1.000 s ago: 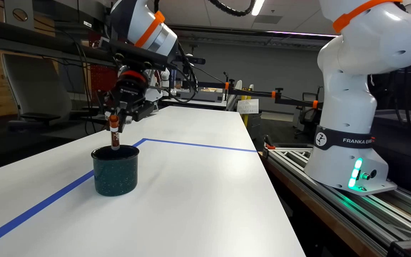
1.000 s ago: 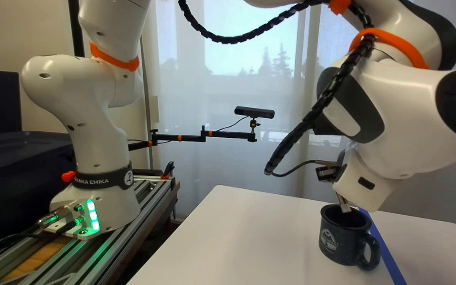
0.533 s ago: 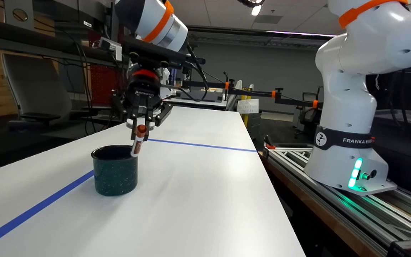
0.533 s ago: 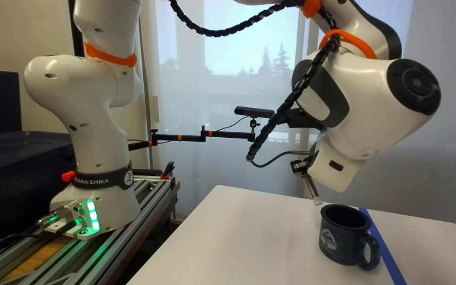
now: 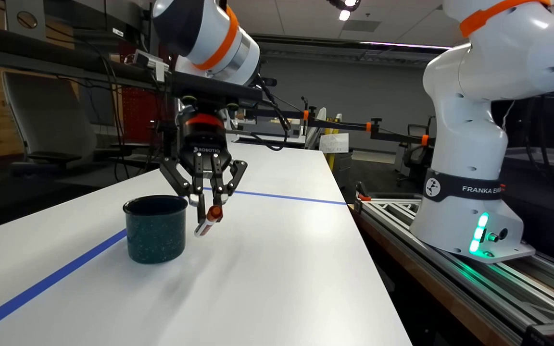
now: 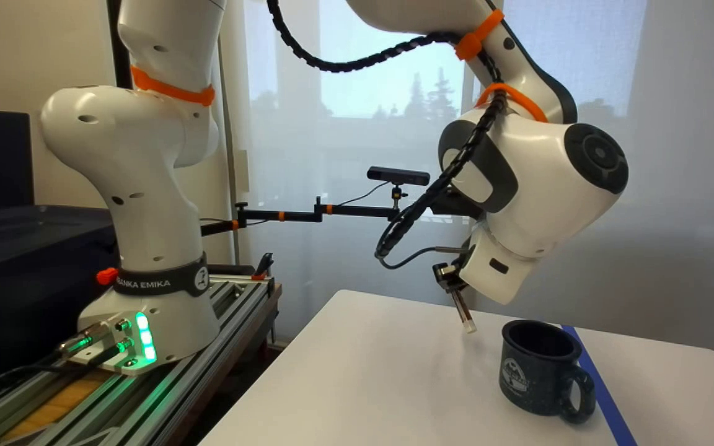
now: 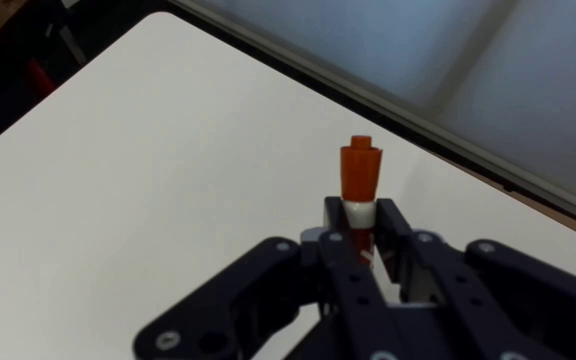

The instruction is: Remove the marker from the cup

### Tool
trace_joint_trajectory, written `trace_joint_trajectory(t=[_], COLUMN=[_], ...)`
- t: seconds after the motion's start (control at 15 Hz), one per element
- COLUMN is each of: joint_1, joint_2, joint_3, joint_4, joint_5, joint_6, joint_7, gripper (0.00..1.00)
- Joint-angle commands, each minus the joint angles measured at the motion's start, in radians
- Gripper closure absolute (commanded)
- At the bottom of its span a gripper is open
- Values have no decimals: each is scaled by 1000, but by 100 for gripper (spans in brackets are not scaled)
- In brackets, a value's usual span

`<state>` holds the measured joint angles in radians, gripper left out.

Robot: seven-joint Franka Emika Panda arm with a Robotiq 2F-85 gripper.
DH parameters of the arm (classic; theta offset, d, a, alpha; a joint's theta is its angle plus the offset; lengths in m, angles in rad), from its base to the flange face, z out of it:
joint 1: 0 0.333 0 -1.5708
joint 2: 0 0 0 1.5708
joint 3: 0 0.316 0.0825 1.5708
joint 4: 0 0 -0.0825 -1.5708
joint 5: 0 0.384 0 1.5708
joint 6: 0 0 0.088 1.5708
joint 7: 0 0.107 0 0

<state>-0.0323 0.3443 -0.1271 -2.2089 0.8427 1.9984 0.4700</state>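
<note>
The dark teal-green cup (image 5: 156,235) stands upright on the white table in both exterior views. Its handle and printed logo show on the cup's near side in an exterior view (image 6: 537,384). My gripper (image 5: 211,214) is shut on the marker (image 5: 206,225), beside the cup and apart from it, above the table. The marker tilts, with its pale end pointing down in an exterior view (image 6: 465,317). In the wrist view the orange cap end of the marker (image 7: 361,172) sticks out past the fingertips (image 7: 360,212), which pinch it around its white band. The cup is out of the wrist view.
Blue tape (image 5: 51,279) runs along the white table (image 5: 282,269) and passes beside the cup. The robot base (image 5: 464,216) stands on a metal frame past the table's edge. A camera on a jointed bar (image 6: 398,176) stands at the back by the curtained window.
My gripper has carried the marker from above the cup's opening out past its rim, then lower and beside the cup. The marker is more tilted now. The cup has not moved.
</note>
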Motion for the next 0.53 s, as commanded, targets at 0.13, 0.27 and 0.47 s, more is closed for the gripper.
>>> trace_joint_trajectory(t=[0.13, 0.27, 0.47], joint_1=[26, 37, 48], joint_2=[60, 87, 125], joint_3=[10, 11, 14], joint_4=[11, 13, 18], joint_5=[-34, -36, -40], joint_6=[107, 162, 229], joint_7=[67, 75, 86], gripper=[95, 95, 95])
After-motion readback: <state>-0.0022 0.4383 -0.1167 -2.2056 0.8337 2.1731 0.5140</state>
